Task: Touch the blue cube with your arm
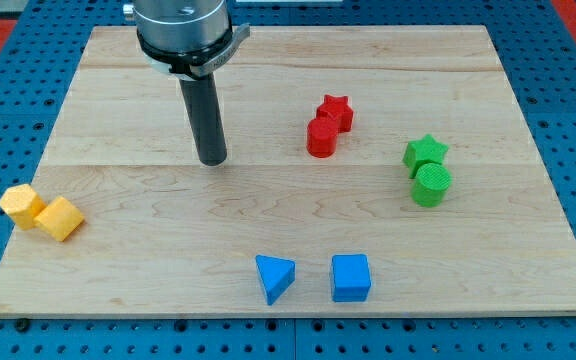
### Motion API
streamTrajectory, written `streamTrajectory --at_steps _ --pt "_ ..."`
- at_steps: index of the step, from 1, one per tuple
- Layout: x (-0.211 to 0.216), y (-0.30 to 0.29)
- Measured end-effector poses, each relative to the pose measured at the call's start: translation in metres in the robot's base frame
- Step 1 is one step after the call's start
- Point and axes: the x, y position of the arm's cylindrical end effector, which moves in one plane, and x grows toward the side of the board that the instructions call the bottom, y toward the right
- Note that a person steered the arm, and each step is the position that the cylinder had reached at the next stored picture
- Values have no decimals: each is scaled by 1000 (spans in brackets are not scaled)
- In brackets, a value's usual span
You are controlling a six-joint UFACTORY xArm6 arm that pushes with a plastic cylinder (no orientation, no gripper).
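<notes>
Rod tip well apart from the blue cube.

My tip (211, 160) rests on the wooden board (128, 100) at the view's upper left; the rod has no jaws. The blue cube (350, 277) sits near the bottom edge, beside a blue triangular block (275, 277), untouched.

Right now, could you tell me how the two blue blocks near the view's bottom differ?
The blue cube has square faces; the blue wedge is triangular, tapering to a point. The cube lies to the view's right of the wedge, apart from it. Both are blue, and both sit far from my tip.
</notes>
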Motion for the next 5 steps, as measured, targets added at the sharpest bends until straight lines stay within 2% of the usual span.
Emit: streamTrajectory --at_steps 1,2,3,4,5 --pt "0 10" --pt "2 119" --pt "37 173" --pt "66 171" --pt "92 228"
